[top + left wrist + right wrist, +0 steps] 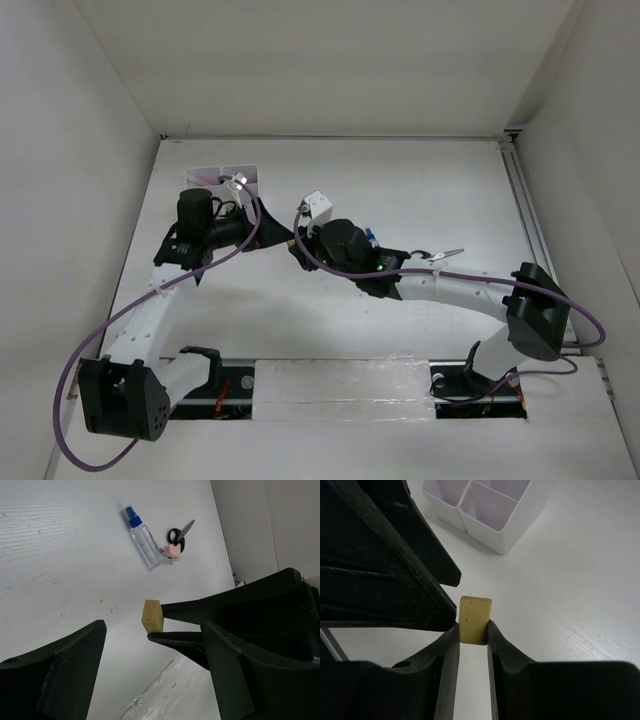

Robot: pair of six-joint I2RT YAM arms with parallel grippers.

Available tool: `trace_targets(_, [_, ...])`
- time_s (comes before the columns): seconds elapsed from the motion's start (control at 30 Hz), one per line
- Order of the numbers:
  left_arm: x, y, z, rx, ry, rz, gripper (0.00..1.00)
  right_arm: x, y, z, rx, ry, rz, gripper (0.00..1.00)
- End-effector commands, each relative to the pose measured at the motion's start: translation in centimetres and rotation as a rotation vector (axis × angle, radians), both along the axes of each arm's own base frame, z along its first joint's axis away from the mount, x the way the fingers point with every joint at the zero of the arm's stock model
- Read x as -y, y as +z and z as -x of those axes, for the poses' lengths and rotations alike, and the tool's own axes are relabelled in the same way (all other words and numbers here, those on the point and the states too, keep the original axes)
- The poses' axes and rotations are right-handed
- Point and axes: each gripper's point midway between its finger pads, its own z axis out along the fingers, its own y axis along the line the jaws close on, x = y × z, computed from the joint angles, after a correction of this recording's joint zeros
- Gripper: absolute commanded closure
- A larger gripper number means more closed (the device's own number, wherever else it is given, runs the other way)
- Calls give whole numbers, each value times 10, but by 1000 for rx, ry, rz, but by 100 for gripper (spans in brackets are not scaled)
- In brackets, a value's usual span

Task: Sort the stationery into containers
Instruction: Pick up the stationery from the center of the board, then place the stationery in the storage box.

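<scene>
My right gripper [471,630] is shut on a tan eraser [474,620] and holds it above the table. The eraser also shows in the left wrist view [152,615], between the wide-open jaws of my left gripper [153,641], which do not touch it. In the top view the two grippers meet tip to tip, left [268,232] and right [297,248]. The white organiser tray [490,515] stands just beyond, at the back left [225,178]. A blue-capped clear bottle [144,537], black-handled scissors [177,534] and a pink eraser [173,551] lie together on the table.
The scissors [440,255] lie partly under my right arm in the top view. White walls close the table on three sides. A taped strip [340,385] runs along the near edge between the arm bases.
</scene>
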Motion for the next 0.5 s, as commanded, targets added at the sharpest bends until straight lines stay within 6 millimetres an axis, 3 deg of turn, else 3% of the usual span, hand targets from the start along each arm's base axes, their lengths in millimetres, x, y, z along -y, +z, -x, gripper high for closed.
trace_targets(0.0, [2, 2, 0, 25, -17, 9, 28, -10, 54, -9, 99, -2, -129, 100])
trace_targets(0.33, [4, 1, 1, 14, -33, 17, 56, -17, 71, -5, 126, 38, -195, 100])
trace_targets(0.37, [5, -1, 2, 4, -41, 20, 65, -17, 71, -5, 126, 38, -196, 100])
trace_targets(0.47, [5, 3, 0, 13, -41, 22, 68, -20, 73, -2, 127, 60, -207, 100])
